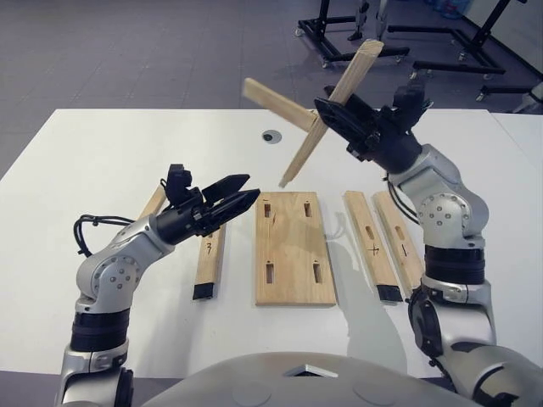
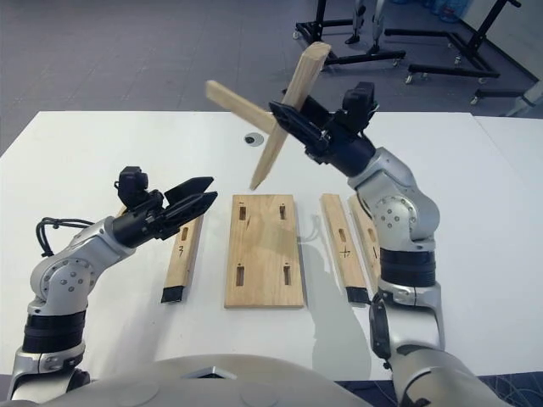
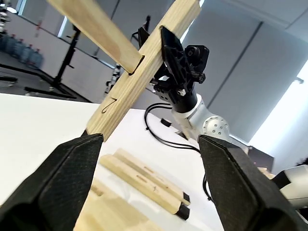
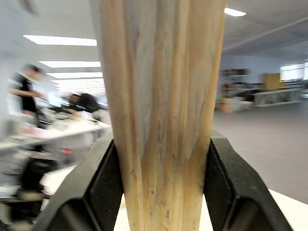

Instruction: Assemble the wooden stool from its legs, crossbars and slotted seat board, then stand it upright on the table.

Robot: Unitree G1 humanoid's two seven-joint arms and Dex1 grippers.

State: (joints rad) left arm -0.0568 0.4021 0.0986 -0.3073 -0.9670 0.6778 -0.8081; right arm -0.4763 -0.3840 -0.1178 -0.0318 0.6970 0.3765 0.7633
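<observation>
- Left arm bent low, its left gripper [image 1: 244, 190] pointing inward with fingers spread apart.
- Right arm raised, its right gripper [image 1: 333, 114] clamped on a leg [image 1: 303, 153].

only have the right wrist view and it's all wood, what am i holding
observer: right gripper is shut on a leg with a crossbar slotted into it, held up above the table.
operator: where's the seat board
observer: seat board lies flat on the table between the two arms.
operator: left side free
observer: left gripper has its fingers open and empty, above a loose leg lying flat.
</observation>
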